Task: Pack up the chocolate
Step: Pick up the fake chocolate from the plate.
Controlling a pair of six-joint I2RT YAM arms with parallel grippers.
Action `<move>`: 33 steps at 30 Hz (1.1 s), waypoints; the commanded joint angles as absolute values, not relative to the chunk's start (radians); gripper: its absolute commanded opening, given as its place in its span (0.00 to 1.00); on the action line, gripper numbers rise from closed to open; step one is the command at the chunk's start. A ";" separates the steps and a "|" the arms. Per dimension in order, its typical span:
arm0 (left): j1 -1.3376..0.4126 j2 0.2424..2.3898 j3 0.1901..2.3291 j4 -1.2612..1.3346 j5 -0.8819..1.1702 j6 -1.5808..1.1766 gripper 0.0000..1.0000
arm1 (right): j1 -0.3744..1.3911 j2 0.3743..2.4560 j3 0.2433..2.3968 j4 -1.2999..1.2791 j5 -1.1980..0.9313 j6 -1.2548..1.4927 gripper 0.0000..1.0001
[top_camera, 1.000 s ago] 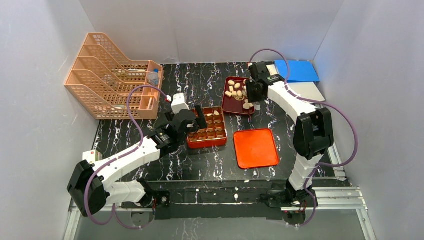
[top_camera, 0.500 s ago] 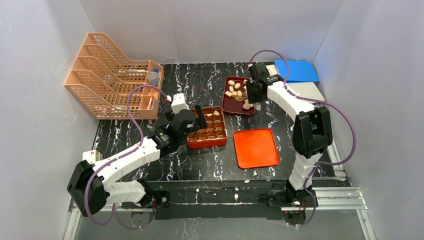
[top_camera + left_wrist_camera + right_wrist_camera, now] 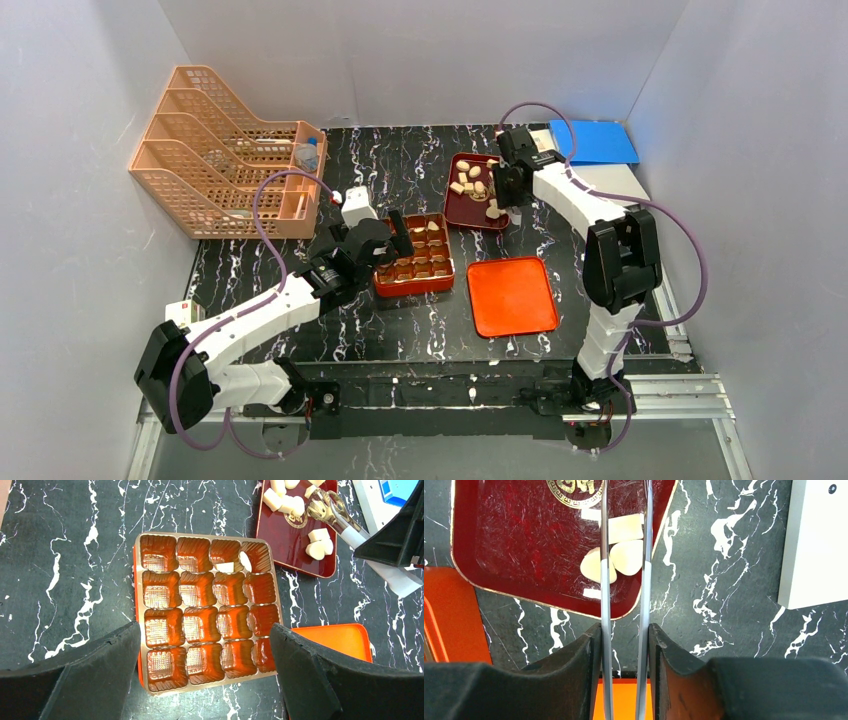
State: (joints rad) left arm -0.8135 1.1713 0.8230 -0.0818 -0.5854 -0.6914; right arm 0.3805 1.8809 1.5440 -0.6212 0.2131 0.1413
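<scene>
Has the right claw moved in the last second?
Yes. The right claw has edged left, further over the dark red shallow tray.

Black table [image 3: 400,170] with white marble streaks, plain pale walls [image 3: 420,60] on three sides, peach plastic rack [image 3: 215,150] at the back left, flat blue sheet [image 3: 595,142] in the back right corner, soft even light

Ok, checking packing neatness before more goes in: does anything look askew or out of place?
Slightly. In the orange-red box, both pieces in the far row sit badly. The oval chocolate stands on edge against a divider, and the blocky chocolate is pushed against its cell's near wall, not centred.
</scene>
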 commanded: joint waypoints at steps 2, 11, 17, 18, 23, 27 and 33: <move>-0.805 1.159 0.801 -0.075 -0.599 -0.692 0.98 | 0.376 1.895 1.574 -0.580 0.198 0.129 0.15; -0.803 1.149 0.802 -0.080 -0.601 -0.692 0.98 | 0.376 1.833 1.542 -0.569 0.189 0.139 0.01; -0.802 1.133 0.805 -0.096 -0.614 -0.696 0.98 | 0.376 1.769 1.526 -0.563 0.186 0.141 0.01; -0.803 1.130 0.807 -0.098 -0.615 -0.697 0.98 | 0.377 1.759 1.526 -0.563 0.186 0.141 0.01; -0.803 1.122 0.815 -0.110 -0.621 -0.699 0.98 | 0.378 1.716 1.518 -0.564 0.179 0.137 0.01; -0.802 1.119 0.827 -0.118 -0.626 -0.698 0.98 | 0.380 1.686 1.510 -0.569 0.173 0.135 0.01; -0.802 1.118 0.836 -0.121 -0.623 -0.701 0.98 | 0.382 1.679 1.488 -0.562 0.179 0.126 0.01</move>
